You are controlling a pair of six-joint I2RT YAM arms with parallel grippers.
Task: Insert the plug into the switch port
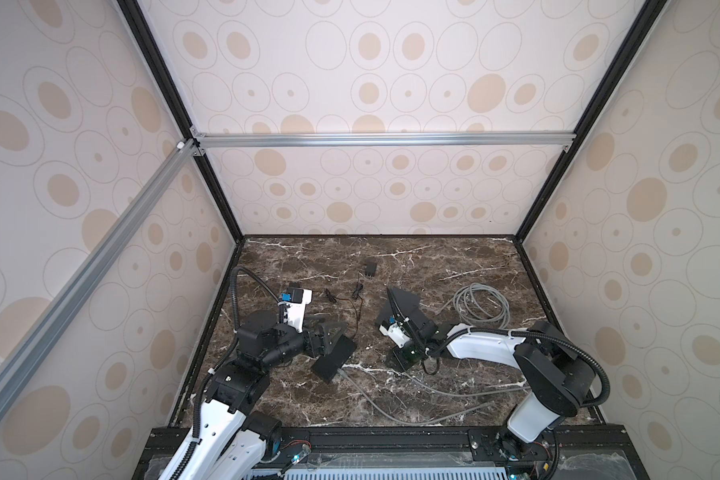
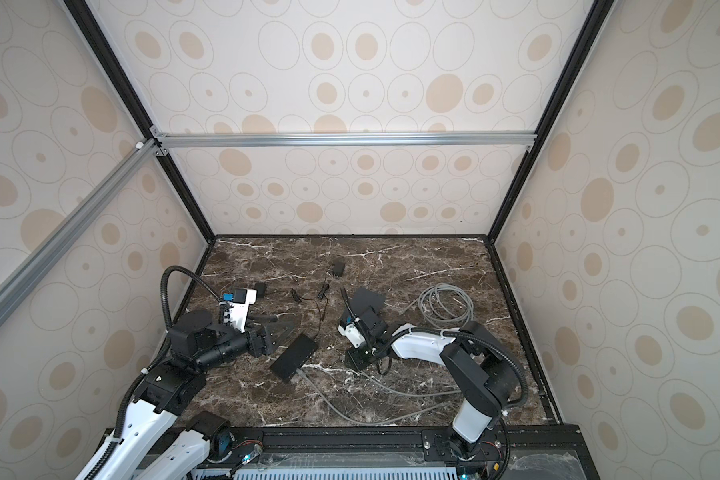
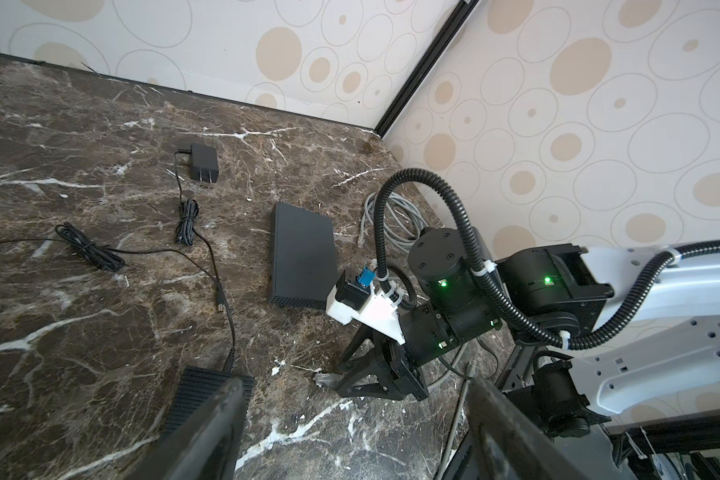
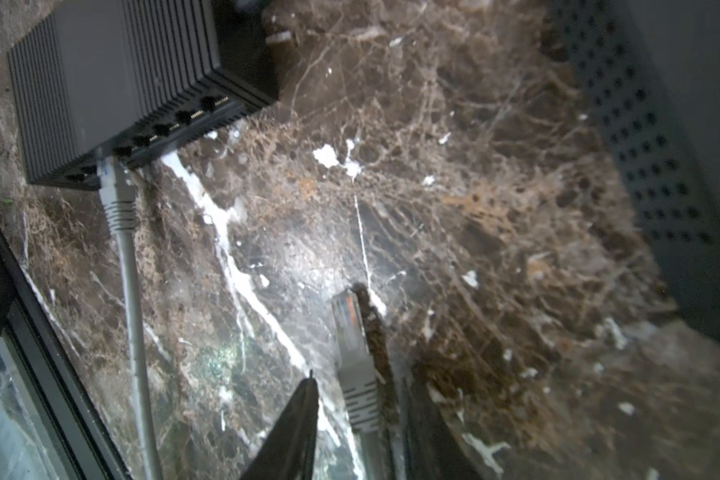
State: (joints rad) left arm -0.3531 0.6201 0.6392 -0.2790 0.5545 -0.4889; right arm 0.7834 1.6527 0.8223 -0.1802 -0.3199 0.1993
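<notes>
right gripper straddles loose plug, plug not in switch

right gripper [image 4: 359,378] is down at the marble table [image 4: 454,208], jaws apart, one on each side of the plug [image 4: 348,320]. the grey boot sits between the fingers [image 4: 300,424] with a gap showing on both sides, so it is not clamped. the plug lies flat on the table, clear tip out past the fingertips, apart from the switch [image 4: 113,83] and not in any port. in the left wrist view the plug tip [image 3: 324,379] pokes out just beside the right gripper's black fingers.

the switch is a black ribbed box lying flat on the table near the left arm, seen in both top views [image 1: 334,356] [image 2: 294,357]. its port row [image 4: 184,116] faces the plug's side of the table. one end port holds a grey plugged cable [image 4: 117,199]; the other ports look free.

left gripper [image 1: 332,334] is spread wide and holds nothing. one finger [image 3: 208,424] overlaps the switch in the left wrist view; cannot tell if it touches.

other stuff: second black box [image 3: 302,253] flat on the table behind the right gripper, power adapter [image 3: 203,162] with thin black cord [image 3: 208,270] running to the switch, coiled grey cable [image 1: 481,307] near the right wall.
</notes>
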